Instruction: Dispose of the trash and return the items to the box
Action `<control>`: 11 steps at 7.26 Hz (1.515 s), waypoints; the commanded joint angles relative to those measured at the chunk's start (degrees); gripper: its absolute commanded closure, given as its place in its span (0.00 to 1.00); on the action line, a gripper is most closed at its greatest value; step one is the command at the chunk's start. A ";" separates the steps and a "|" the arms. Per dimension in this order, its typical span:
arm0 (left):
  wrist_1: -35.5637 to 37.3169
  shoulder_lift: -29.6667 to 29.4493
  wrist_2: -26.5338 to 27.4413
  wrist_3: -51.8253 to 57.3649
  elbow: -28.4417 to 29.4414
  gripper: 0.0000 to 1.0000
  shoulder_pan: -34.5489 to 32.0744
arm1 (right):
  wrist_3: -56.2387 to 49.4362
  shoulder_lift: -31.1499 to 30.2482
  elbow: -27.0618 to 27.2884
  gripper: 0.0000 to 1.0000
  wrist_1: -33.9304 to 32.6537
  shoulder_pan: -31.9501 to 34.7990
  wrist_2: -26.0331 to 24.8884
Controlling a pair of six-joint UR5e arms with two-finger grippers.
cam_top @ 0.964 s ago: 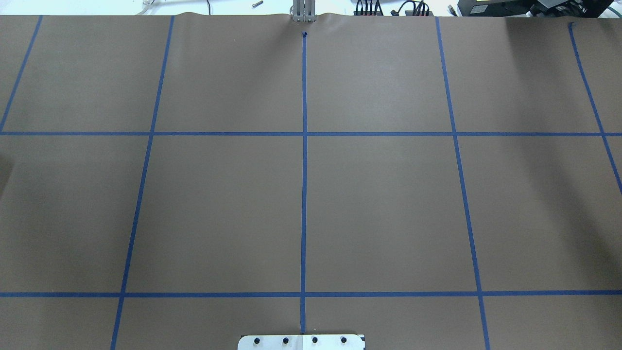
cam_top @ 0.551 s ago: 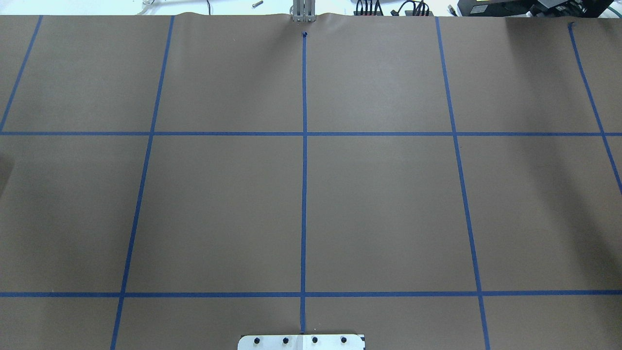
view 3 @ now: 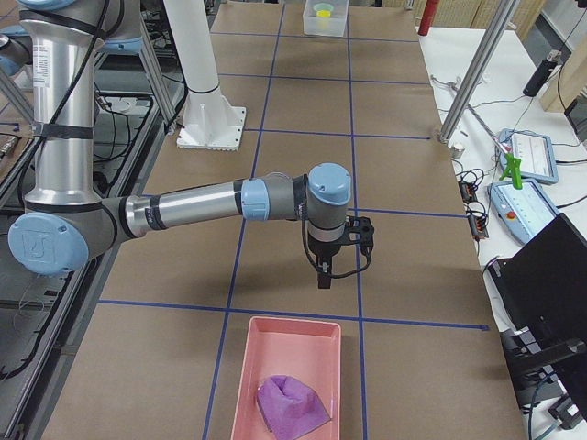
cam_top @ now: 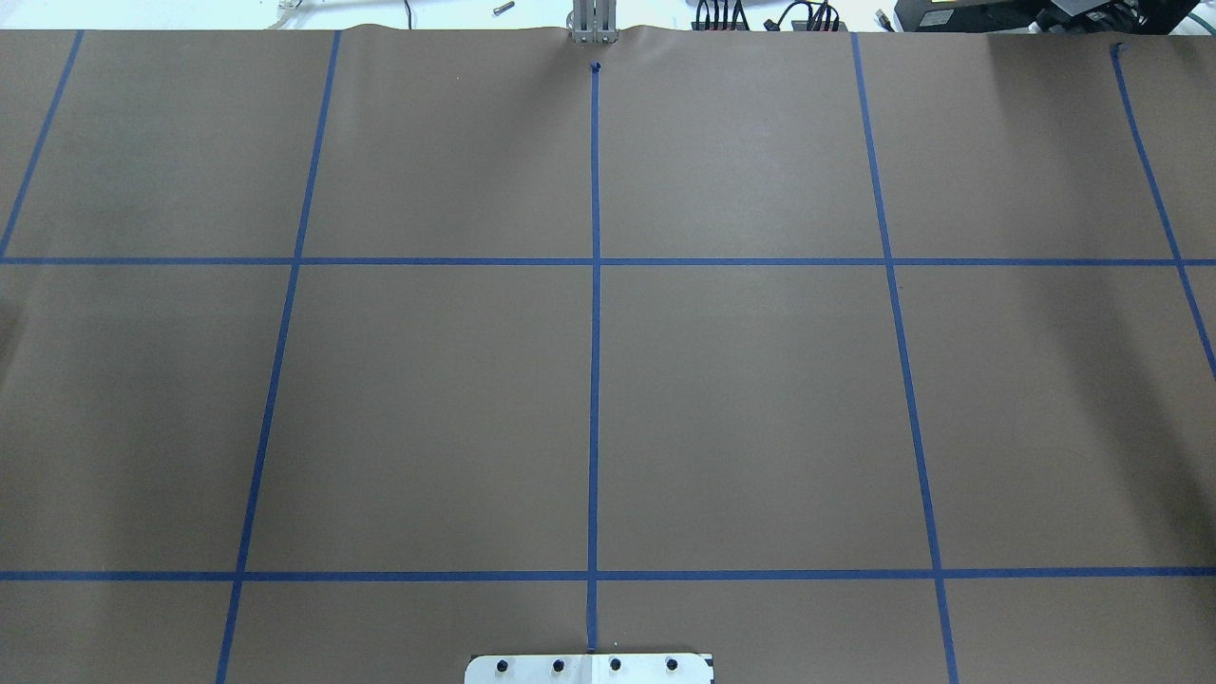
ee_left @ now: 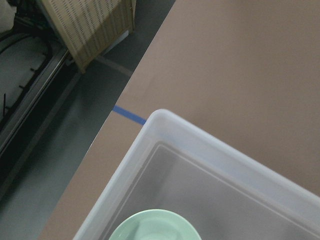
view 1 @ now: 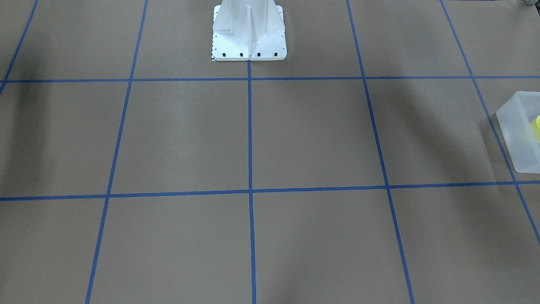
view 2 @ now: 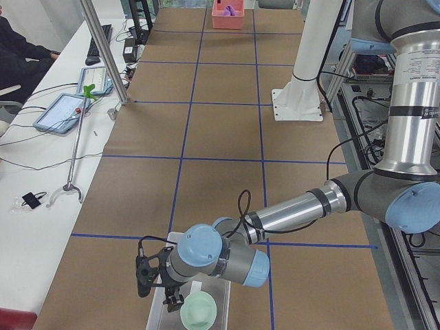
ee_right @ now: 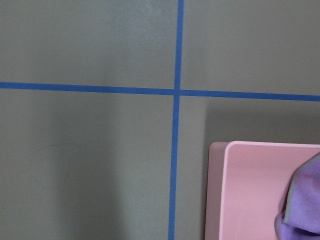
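table (cam_top: 427, 408): brown paper with a blue tape grid.

left arm (view 2: 289, 210): stretched toward the table's left end. left gripper (view 2: 172, 300) hangs well above the box (ee_left: 167, 120), fingers pointing down into it. cannot tell if the fingers are parted or closed; the wrist camera shows none of them. judgement: a hand parked over the box fits the return-items step, either dropping something in or about to lift away.

right arm (view 3: 193, 206): reaches out over the table. right gripper (view 3: 323, 275) points straight down over bare paper, off the surface, nothing visibly between the fingers. whether they are apart or together, cannot tell.

box: directly beneath the left gripper. frosted, open side up. long axis seems to run along the table's length.

pink tray (view 3: 240, 367): just beyond the right gripper, toward the table's right end, not under it. probably the trash side, unconfirmed.

purple cloth (view 3: 292, 403): crumpled in the tray's end farthest from the right gripper.

mint-green bowl (view 2: 198, 311): in the box, mouth up, well below the left gripper and its fingertips.

yellow cup (view 3: 323, 11): inside the box, so under the left arm, though the left-end view and left wrist camera do not show it. looks upright, long axis vertical, but too small to be sure.
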 commanded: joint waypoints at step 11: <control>21.27 3.44 -2.64 0.72 -20.78 0.01 16.88 | 0.08 -2.59 -3.87 0.00 1.32 3.64 7.66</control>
